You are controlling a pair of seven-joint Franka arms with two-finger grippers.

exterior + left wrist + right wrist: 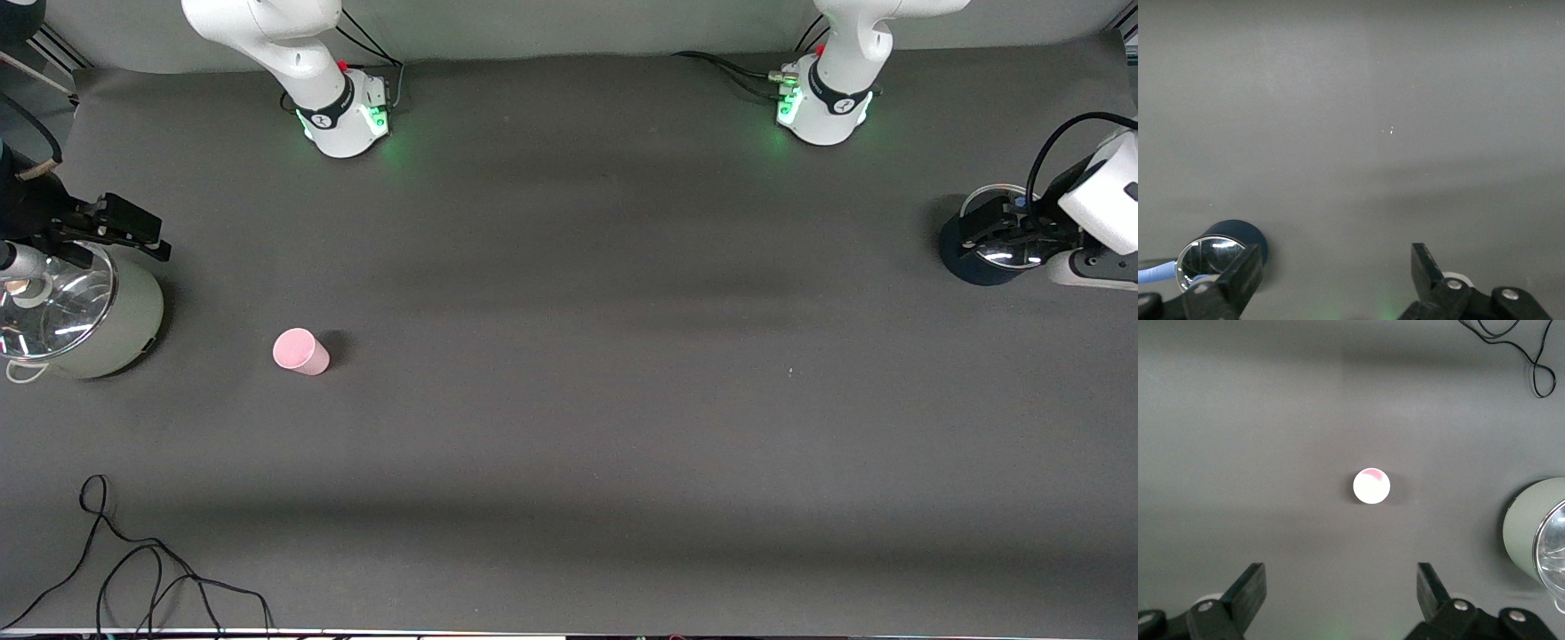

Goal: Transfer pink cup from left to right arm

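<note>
We see a plain, pale pink cup [300,351] on a dark grey table [569,400], its top face showing white in the right wrist view [1371,485]. A sage-green pot [107,329] carries a clear glass lid [49,307], and a dark navy pot [973,258] has a mirror-bright lid [1205,260]. The arms are white with green lights glowing at their bases, both grippers, right [133,229] and left [996,227], are black, and a thin black cable [133,569] loops over the grey.

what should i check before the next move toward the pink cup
1. Pink cup stands alone on the table: ok.
2. Cup untouched by either pincer: ok.
3. Left pincer open, over the dark blue pot: ok.
4. Right pincer open, over the pale green pot: ok.
5. Black cable apart from the cup: ok.
6. Cup upright or inverted: cannot tell.
</note>
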